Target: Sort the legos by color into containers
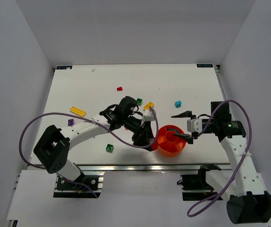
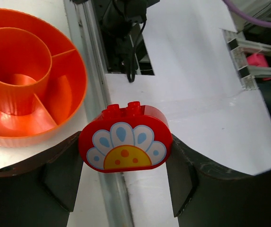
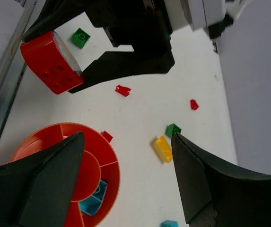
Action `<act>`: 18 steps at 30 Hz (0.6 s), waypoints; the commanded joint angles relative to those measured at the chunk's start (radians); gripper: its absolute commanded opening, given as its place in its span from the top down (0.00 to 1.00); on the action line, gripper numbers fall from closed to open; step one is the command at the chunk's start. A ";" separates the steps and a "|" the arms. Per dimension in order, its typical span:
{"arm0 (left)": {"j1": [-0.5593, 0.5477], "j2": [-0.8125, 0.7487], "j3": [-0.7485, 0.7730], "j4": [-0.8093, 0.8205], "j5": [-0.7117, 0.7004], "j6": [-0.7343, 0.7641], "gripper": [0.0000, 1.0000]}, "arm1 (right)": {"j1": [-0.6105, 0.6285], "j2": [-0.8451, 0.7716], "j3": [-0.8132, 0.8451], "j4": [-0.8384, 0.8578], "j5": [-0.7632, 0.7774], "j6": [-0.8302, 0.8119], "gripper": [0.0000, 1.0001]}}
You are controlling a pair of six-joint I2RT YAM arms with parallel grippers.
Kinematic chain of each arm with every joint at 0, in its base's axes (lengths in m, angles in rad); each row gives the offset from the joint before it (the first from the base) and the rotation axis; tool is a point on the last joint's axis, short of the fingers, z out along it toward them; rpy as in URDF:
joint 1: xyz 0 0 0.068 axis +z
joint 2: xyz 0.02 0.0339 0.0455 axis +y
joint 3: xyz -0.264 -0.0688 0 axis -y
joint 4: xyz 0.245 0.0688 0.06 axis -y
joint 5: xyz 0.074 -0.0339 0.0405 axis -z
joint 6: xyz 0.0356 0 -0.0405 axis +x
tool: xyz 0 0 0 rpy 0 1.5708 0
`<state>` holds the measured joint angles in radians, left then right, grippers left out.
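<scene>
The red brick [image 2: 124, 144] can be partly seen from the top camera, where the left gripper [image 1: 144, 138] covers the rest of it together with the 9 o'clock rim of the tray [image 1: 169, 150]. The left wrist view cuts the tray off at its left edge, and in the right wrist view a dark finger [image 3: 50, 182] hides much of it. That view also shows a cyan brick [image 3: 95, 198] lying in one wedge compartment, right beside the finger's edge. The red brick is an arch-topped block with two studs showing on top and a printed fan of white and blue petals over a yellow half-disc. The left gripper clamps it by its two ends, just outside the tray's rim. The left arm reaches in from 8 o'clock, its wrist bent toward the tray. The right gripper [image 1: 173, 126] stands wide open and holds nothing, its fingers pointing toward 9 o'clock with one over the tray. On the surface [image 1: 196, 90] lie a yellow plate [image 1: 78, 111], a purple piece [image 1: 71, 122] and a green brick [image 1: 109, 148], well apart from the tray.
</scene>
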<state>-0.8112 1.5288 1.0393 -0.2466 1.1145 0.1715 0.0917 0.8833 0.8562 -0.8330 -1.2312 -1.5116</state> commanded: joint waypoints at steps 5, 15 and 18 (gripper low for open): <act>-0.003 0.030 0.083 0.076 0.137 -0.202 0.73 | 0.051 0.000 0.073 -0.181 -0.091 -0.237 0.23; -0.003 0.123 0.159 0.104 0.124 -0.302 0.74 | 0.128 -0.061 0.020 -0.123 -0.054 -0.118 0.24; -0.003 0.111 0.200 -0.081 -0.028 -0.173 0.81 | 0.126 -0.081 0.015 -0.006 0.025 0.055 0.28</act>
<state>-0.8112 1.6779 1.1694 -0.1898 1.1839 -0.0849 0.2131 0.8234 0.8757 -0.9413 -1.2488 -1.6047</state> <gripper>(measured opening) 0.733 0.729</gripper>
